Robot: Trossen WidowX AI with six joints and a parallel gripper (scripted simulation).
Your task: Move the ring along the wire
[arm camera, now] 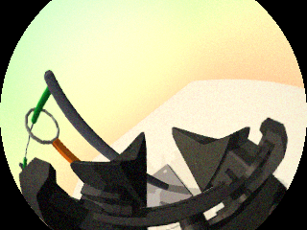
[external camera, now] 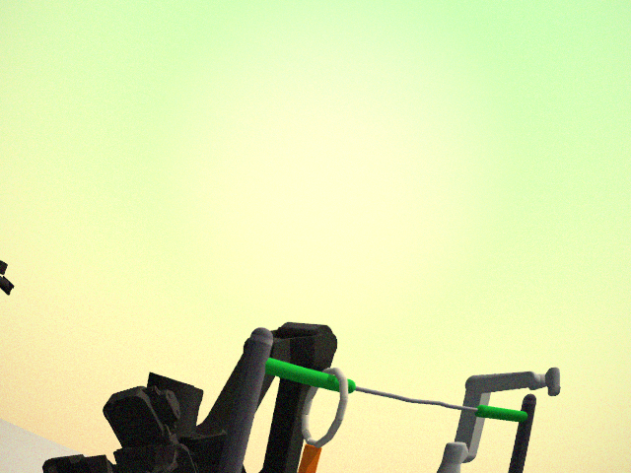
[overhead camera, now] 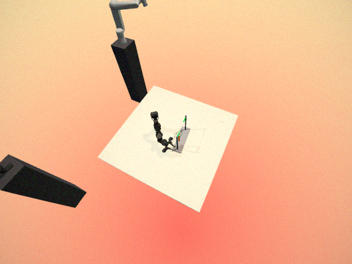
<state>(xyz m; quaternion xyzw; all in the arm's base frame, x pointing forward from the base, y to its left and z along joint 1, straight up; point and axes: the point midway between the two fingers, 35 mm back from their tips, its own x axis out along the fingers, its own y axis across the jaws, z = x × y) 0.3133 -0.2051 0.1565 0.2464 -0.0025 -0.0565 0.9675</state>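
Note:
The pale ring (overhead camera: 180, 133) (external camera: 343, 399) (arm camera: 58, 128) hangs around the green part of the wire (external camera: 295, 372) (arm camera: 43, 103) beside the near post (overhead camera: 177, 143) (external camera: 245, 407) (arm camera: 79, 122). Its orange handle (overhead camera: 179, 138) (external camera: 310, 459) (arm camera: 63, 150) points down; a finger covers its lower end in the wrist view. The thin grey wire (external camera: 412, 400) runs to the other green part (overhead camera: 184, 119) (external camera: 502, 413) at the far post (overhead camera: 185, 123) (external camera: 521, 438). My gripper (overhead camera: 173, 147) (arm camera: 157, 133) is partly open and empty, low beside the near post; the handle is outside its fingers.
The posts stand on a grey base plate (overhead camera: 185, 136) (arm camera: 175, 184) on the white table (overhead camera: 181, 176). A grey arm (overhead camera: 117, 18) (external camera: 471, 417) on a black pedestal (overhead camera: 129, 68) stands beyond one table corner. Another black pedestal (overhead camera: 45, 184) is at the lower left in the top view.

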